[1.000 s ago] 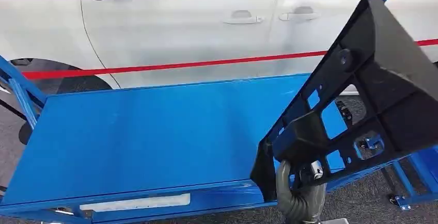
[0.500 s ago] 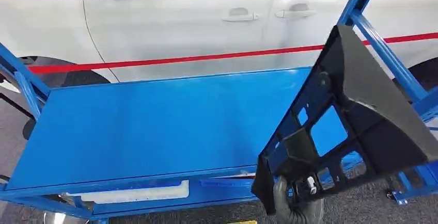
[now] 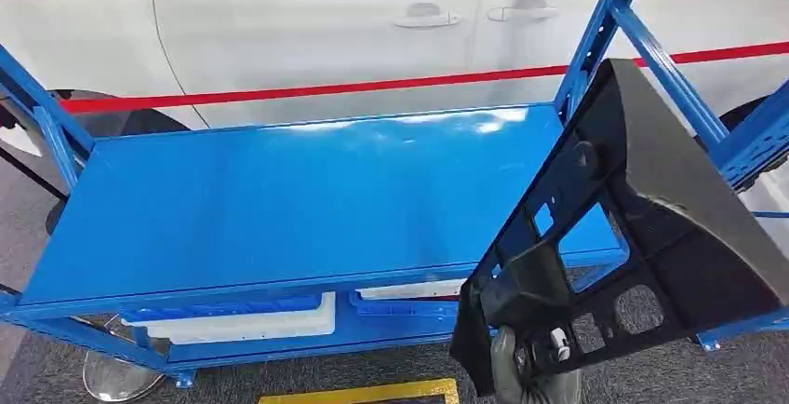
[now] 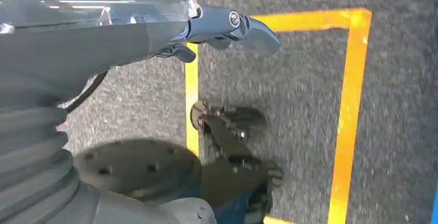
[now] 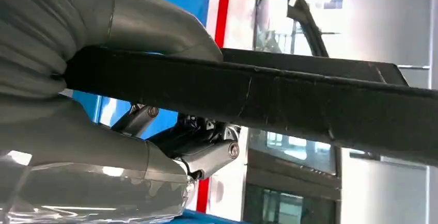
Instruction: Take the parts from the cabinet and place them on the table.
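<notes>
Since a second ago your head view has tipped down and back: the blue bench (image 3: 279,199) now sits higher in the picture with its front rail and the white trays (image 3: 242,328) under it showing, and a yellow floor line (image 3: 358,392) has come in at the bottom edge. That is the camera shifting, so don't read it as the bench moving. Against the bench, the part (image 3: 651,236) has come a little lower and nearer its right end.

You see the right hand (image 3: 535,371) at the bottom edge, gripping the black part by its lower corner. The part stands tilted in the air, its open ribbed frame turned toward the bench top, and it overlaps the bench's right front corner in the picture; whether it touches the bench you cannot tell. In the right wrist view the thumb (image 5: 155,25) lies over the part's dark edge and the darker fingers (image 5: 206,154) close in from the other side.

Your left hand (image 4: 227,25) hangs over grey carpet (image 4: 310,105) marked with yellow tape (image 4: 351,105), fingers apart and holding nothing.

Behind the bench stands a white car (image 3: 326,41) with a red stripe (image 3: 372,87), and a blue rack upright (image 3: 605,22) rises at the right
</notes>
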Action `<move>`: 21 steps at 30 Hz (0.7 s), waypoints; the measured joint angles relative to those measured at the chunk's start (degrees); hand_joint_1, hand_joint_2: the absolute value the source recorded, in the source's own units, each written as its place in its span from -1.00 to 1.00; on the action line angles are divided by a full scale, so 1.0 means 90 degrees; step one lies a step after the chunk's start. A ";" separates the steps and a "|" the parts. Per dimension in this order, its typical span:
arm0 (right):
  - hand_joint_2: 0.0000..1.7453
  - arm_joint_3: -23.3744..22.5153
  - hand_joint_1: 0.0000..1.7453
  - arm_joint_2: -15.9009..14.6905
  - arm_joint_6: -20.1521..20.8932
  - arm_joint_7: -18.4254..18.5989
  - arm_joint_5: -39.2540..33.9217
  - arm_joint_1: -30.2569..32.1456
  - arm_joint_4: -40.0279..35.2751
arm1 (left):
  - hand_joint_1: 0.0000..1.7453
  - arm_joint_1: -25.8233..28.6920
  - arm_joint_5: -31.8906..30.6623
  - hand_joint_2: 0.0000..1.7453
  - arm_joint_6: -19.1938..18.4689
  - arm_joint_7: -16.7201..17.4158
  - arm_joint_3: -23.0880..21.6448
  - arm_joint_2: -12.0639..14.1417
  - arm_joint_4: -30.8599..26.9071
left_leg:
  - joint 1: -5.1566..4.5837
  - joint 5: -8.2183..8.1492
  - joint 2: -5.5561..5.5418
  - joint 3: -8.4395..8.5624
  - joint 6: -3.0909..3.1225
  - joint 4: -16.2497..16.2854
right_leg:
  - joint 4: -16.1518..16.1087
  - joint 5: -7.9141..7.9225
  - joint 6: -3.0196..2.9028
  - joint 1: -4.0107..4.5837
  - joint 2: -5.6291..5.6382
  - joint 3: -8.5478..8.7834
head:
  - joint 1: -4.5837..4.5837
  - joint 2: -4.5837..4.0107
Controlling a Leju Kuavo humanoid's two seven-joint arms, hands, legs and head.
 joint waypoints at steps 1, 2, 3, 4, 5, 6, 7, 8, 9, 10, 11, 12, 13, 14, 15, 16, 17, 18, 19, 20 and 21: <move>1.00 -0.0022 1.00 0.0024 0.0031 0.0005 0.0000 0.0005 -0.0002 | -1.00 0.0006 -0.0007 1.00 -0.0010 0.0000 0.0012 0.0000 0.0000 | 0.0016 0.0089 0.0005 -0.0015 0.0059 -0.0083 | -0.0033 0.0059 0.0053 0.0016 0.0005 0.0000 | 0.0008 -0.0002; 1.00 -0.0054 1.00 0.0032 0.0056 0.0007 -0.0002 0.0013 -0.0002 | -1.00 0.0008 -0.0010 1.00 -0.0020 -0.0005 0.0017 -0.0002 0.0000 | 0.0081 0.0197 0.0064 -0.0034 0.0099 -0.0149 | 0.0044 -0.0064 0.0087 -0.0004 0.0011 -0.0029 | 0.0007 -0.0002; 1.00 -0.0080 1.00 0.0044 0.0083 0.0007 -0.0002 0.0024 -0.0002 | -1.00 0.0005 -0.0012 1.00 -0.0039 -0.0007 0.0017 -0.0002 0.0000 | 0.0078 0.0253 0.0065 -0.0103 0.0155 -0.0162 | 0.0228 -0.0367 0.0114 -0.0004 0.0028 -0.0117 | 0.0017 -0.0002; 1.00 -0.0112 1.00 0.0044 0.0095 0.0007 -0.0002 0.0025 -0.0002 | -1.00 -0.0002 -0.0017 1.00 -0.0049 -0.0010 0.0019 0.0002 -0.0002 | 0.0079 0.0310 0.0070 -0.0187 0.0179 -0.0159 | 0.0621 -0.0761 0.0144 -0.0021 0.0035 -0.0250 | 0.0029 -0.0002; 1.00 -0.0134 1.00 0.0044 0.0097 0.0012 0.0000 0.0029 0.0000 | -1.00 0.0002 -0.0027 1.00 -0.0061 -0.0010 0.0022 0.0000 -0.0002 | 0.0078 0.0363 0.0078 -0.0263 0.0176 -0.0153 | 0.1084 -0.1084 0.0175 -0.0043 0.0034 -0.0387 | 0.0027 -0.0002; 1.00 -0.0146 1.00 0.0044 0.0102 0.0012 0.0000 0.0032 0.0000 | -1.00 0.0004 -0.0041 1.00 -0.0075 -0.0017 0.0022 0.0000 -0.0002 | 0.0073 0.0423 0.0088 -0.0348 0.0169 -0.0145 | 0.1543 -0.1304 0.0208 -0.0061 0.0034 -0.0506 | 0.0029 -0.0002; 1.00 -0.0163 1.00 0.0047 0.0104 0.0017 0.0002 0.0031 0.0000 | -1.00 0.0004 -0.0049 1.00 -0.0095 -0.0027 0.0022 0.0000 -0.0002 | 0.0075 0.0480 0.0096 -0.0411 0.0152 -0.0126 | 0.1805 -0.1322 0.0231 -0.0076 0.0032 -0.0536 | 0.0034 0.0000; 1.00 -0.0180 1.00 0.0047 0.0112 0.0027 0.0002 0.0032 0.0000 | -1.00 0.0005 -0.0053 1.00 -0.0102 -0.0044 0.0022 0.0000 -0.0002 | 0.0086 0.0529 0.0098 -0.0502 0.0128 -0.0099 | 0.1800 -0.1163 0.0251 -0.0097 0.0031 -0.0432 | 0.0034 0.0000; 1.00 -0.0185 1.00 0.0047 0.0117 0.0036 0.0002 0.0031 0.0000 | -1.00 0.0003 -0.0056 1.00 -0.0114 -0.0061 0.0022 -0.0002 -0.0002 | 0.0096 0.0568 0.0098 -0.0594 0.0100 -0.0058 | 0.1535 -0.0905 0.0266 -0.0120 0.0030 -0.0196 | 0.0032 -0.0002; 1.00 -0.0192 1.00 0.0049 0.0138 0.0046 -0.0005 0.0030 0.0000 | -1.00 0.0003 -0.0056 1.00 -0.0117 -0.0068 0.0022 -0.0007 -0.0002 | 0.0112 0.0595 0.0096 -0.0678 0.0073 -0.0008 | 0.1031 -0.0666 0.0276 -0.0139 0.0027 0.0169 | 0.0032 -0.0002; 1.00 -0.0197 1.00 0.0049 0.0160 0.0051 -0.0012 0.0028 0.0000 | -1.00 0.0001 -0.0058 1.00 -0.0117 -0.0073 0.0022 -0.0007 -0.0002 | 0.0121 0.0611 0.0094 -0.0743 0.0046 0.0054 | 0.0446 -0.0564 0.0289 -0.0160 0.0025 0.0576 | 0.0034 -0.0002; 1.00 -0.0211 1.00 0.0056 0.0214 0.0073 -0.0027 0.0016 0.0000 | -1.00 0.0000 -0.0058 1.00 -0.0119 -0.0085 0.0022 -0.0005 -0.0002 | 0.0103 0.0628 0.0088 -0.0806 0.0008 0.0110 | -0.0071 -0.0762 0.0280 -0.0162 0.0033 0.0881 | 0.0039 -0.0002; 1.00 -0.0216 1.00 0.0064 0.0226 0.0083 -0.0039 0.0020 0.0000 | -1.00 -0.0002 -0.0061 1.00 -0.0117 -0.0087 0.0022 -0.0005 -0.0002 | 0.0091 0.0656 0.0080 -0.0829 -0.0038 0.0154 | -0.0111 -0.0739 0.0190 -0.0103 0.0066 0.0901 | 0.0014 0.0000; 1.00 -0.0219 1.00 0.0068 0.0228 0.0085 -0.0053 0.0035 0.0000 | -1.00 -0.0002 -0.0066 1.00 -0.0119 -0.0100 0.0022 -0.0005 -0.0002 | 0.0082 0.0686 0.0081 -0.0827 -0.0082 0.0161 | -0.0129 -0.0738 0.0159 -0.0110 0.0069 0.0856 | 0.0034 -0.0002; 1.00 -0.0221 1.00 0.0073 0.0231 0.0090 -0.0075 0.0030 0.0000 | -1.00 -0.0005 -0.0073 1.00 -0.0124 -0.0102 0.0022 -0.0005 -0.0002 | 0.0083 0.0737 0.0078 -0.0847 -0.0125 0.0148 | -0.0097 -0.0720 0.0110 -0.0102 0.0074 0.0821 | 0.0039 0.0000; 1.00 -0.0233 1.00 0.0083 0.0228 0.0102 -0.0097 0.0029 0.0000 | -1.00 0.0006 -0.0075 1.00 -0.0129 -0.0104 0.0022 -0.0005 -0.0002 | 0.0100 0.0793 0.0071 -0.0860 -0.0180 0.0123 | -0.0101 -0.0674 0.0043 -0.0081 0.0067 0.0785 | 0.0044 0.0000; 1.00 -0.0243 1.00 0.0090 0.0238 0.0102 -0.0124 0.0031 0.0000 | -1.00 0.0016 -0.0075 1.00 -0.0138 -0.0107 0.0027 0.0000 -0.0002 | 0.0131 0.0753 0.0055 -0.0913 -0.0218 0.0172 | -0.0134 -0.0589 -0.0053 -0.0123 0.0042 0.0715 | 0.0051 -0.0002; 1.00 -0.0255 1.00 0.0095 0.0255 0.0102 -0.0131 0.0032 0.0000 | -1.00 0.0018 -0.0075 1.00 -0.0141 -0.0107 0.0027 0.0000 -0.0002 | 0.0132 0.0476 0.0054 -0.1002 -0.0235 0.0316 | -0.0131 -0.0531 -0.0108 -0.0110 0.0033 0.0640 | 0.0017 -0.0002; 1.00 -0.0265 1.00 0.0105 0.0267 0.0107 -0.0143 0.0046 0.0000 | -1.00 0.0022 -0.0078 1.00 -0.0158 -0.0109 0.0029 0.0000 -0.0002 | 0.0140 0.0079 0.0053 -0.1119 -0.0248 0.0668 | -0.0131 -0.0468 -0.0152 -0.0103 0.0028 0.0563 | 0.0003 -0.0002; 1.00 -0.0275 1.00 0.0107 0.0277 0.0107 -0.0148 0.0065 0.0000 | -1.00 0.0022 -0.0078 1.00 -0.0168 -0.0109 0.0029 0.0000 -0.0002 | 0.0140 -0.0293 0.0053 -0.1244 -0.0264 0.1141 | -0.0129 -0.0407 -0.0165 -0.0084 0.0027 0.0490 | -0.0002 0.0000; 1.00 -0.0284 1.00 0.0107 0.0284 0.0112 -0.0148 0.0073 0.0000 | -1.00 0.0018 -0.0078 1.00 -0.0170 -0.0112 0.0029 0.0000 -0.0002 | 0.0140 -0.0568 0.0054 -0.1367 -0.0275 0.1663 | -0.0120 -0.0342 -0.0174 -0.0058 0.0020 0.0402 | 0.0000 0.0000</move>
